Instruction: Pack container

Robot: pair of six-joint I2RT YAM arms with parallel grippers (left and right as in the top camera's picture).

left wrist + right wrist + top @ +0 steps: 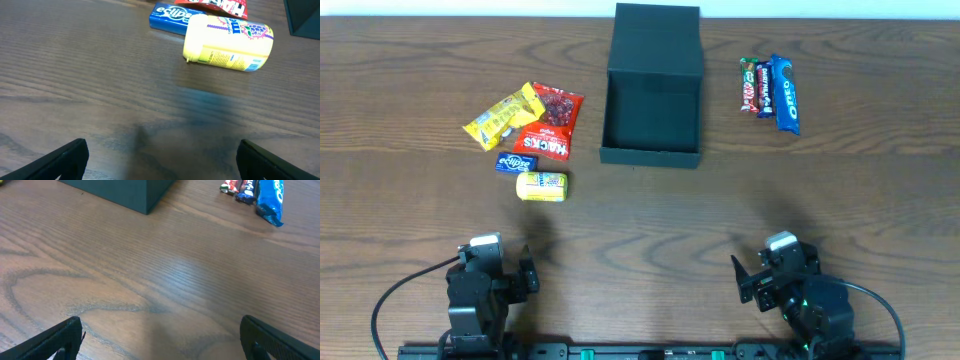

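Centrally, a matte rectangular container [653,110] sits open on a wood-grain table [420,200].

Dark brown wood-grain table [640,200], filling almost all of the overhead view, grain running left to right. Beyond its far edge, a narrow pale strip [470,6], wall or floor impossible to tell. Soft, even light. Faint blurred shadows [538,246] on the wood towards the near edge. Dull pale sheen [185,270] across the grain in the right wrist view.

Counted, approx: 1 container [653,85], 1 yellow pkt [503,116], 1 red pkt [558,105], 1 Eclipse pack [515,162], 1 yellow tub [542,186] & 3 snack bars [787,95] are seen.
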